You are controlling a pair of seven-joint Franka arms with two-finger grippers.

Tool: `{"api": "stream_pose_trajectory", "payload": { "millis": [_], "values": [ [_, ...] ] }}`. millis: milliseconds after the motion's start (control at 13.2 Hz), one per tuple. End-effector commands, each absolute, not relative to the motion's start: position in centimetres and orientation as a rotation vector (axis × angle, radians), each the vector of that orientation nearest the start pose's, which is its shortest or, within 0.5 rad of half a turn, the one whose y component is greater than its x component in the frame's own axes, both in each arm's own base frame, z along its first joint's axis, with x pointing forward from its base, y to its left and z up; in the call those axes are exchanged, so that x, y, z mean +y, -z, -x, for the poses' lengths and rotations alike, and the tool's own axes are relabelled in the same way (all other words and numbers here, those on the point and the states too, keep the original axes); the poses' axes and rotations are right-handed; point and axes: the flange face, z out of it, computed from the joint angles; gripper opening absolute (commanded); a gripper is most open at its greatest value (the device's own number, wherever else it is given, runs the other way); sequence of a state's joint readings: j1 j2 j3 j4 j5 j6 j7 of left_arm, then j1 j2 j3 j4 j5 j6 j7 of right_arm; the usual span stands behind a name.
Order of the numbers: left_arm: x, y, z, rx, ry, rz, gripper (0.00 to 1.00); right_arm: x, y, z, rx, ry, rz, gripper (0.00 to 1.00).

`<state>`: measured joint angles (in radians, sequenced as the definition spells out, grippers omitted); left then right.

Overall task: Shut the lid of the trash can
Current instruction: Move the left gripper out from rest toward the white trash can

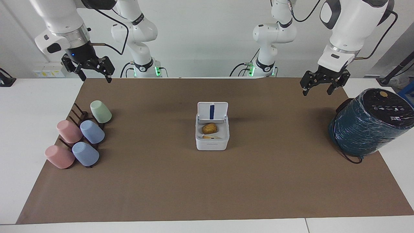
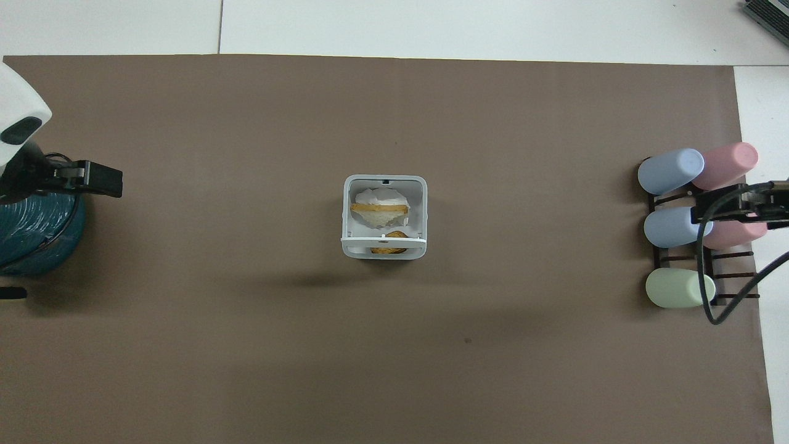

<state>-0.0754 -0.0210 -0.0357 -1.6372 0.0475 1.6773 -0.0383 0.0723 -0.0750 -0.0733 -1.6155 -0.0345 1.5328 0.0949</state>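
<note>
1. Look at the trash can [image 1: 212, 137]. It is the small white box in the middle of the brown mat [image 1: 207, 187], well apart from both arms.
2. Its lid [image 1: 212, 111] stands straight up on the edge nearer to the robots. You can see the blue stripe on its inside, so the can is open.
3. Some food scraps [image 1: 210, 128] lie inside the can. They look low enough that the lid should go down flat.
4. Your right gripper [image 1: 93, 68] hangs in the air over the mat edge near the cups [image 1: 77, 139] on their rack. Its fingers are spread wide and hold nothing.
5. Your left gripper [image 1: 324, 83] hangs in the air beside the big teal cylinder [image 1: 368, 124]. Its fingers are spread too and hold nothing.
6. Pick one arm and let the other one wait. Either looks about as far from the can.
7. Bring the gripper up high over the robots' side of the lid. Do not bump the lid on the way.
8. Push the top edge of the lid gently away from the robots and down.
9. Go slowly. The can looks light and may slide or tip if you push hard.
10. Press until the lid lies flat on the can.
</note>
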Motion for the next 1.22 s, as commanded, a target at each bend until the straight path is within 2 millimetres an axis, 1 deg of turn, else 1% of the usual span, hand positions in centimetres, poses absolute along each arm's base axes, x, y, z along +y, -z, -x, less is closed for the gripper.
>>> {"api": "stream_pose_trajectory", "payload": {
  "millis": [0,380,456,532,684,759,835,911,987,1063,1139],
  "values": [
    [-5.7,-61.5,-54.4,0.14,0.103,3.083,1.0,-0.6,-64.3,-52.1,0.126,-0.013,3.171,1.0],
    [-5.8,-61.4,-54.3,0.132,0.089,3.084,1.0,-0.6,-64.3,-52.1,0.126,-0.013,3.171,1.0],
    [-6.1,-61.5,-54.2,0.125,0.088,3.084,1.0,-0.6,-64.3,-52.1,0.126,-0.013,3.171,1.0],
    [-6.8,-61.4,-54.1,0.146,0.079,3.085,1.0,-0.6,-64.3,-52.1,0.126,-0.013,3.171,1.0],
    [-7.5,-60.8,-53.1,0.149,0.011,3.148,1.0,-0.6,-64.3,-52.1,0.126,-0.013,3.171,1.0],
    [-8.0,-60.4,-52.6,0.148,-0.015,3.193,1.0,-0.6,-64.3,-52.1,0.126,-0.013,3.17,1.0],
    [-8.9,-60.0,-52.0,0.166,-0.037,3.212,1.0,-0.6,-64.3,-52.1,0.126,-0.013,3.171,1.0],
    [-10.6,-59.3,-51.2,0.196,-0.065,3.213,1.0,-0.6,-64.3,-52.1,0.126,-0.013,3.171,1.0],
    [-12.1,-58.8,-50.3,0.19,-0.079,3.21,1.0,-0.6,-64.3,-52.1,0.126,-0.013,3.17,1.0],
    [-14.1,-58.3,-49.2,0.173,-0.098,3.206,0.91,-0.6,-64.2,-52.1,0.126,-0.015,3.171,1.0],
    [-15.7,-57.8,-48.4,0.159,-0.114,3.201,0.73,-0.6,-64.3,-52.1,0.126,-0.013,3.17,1.0]
  ]
}}
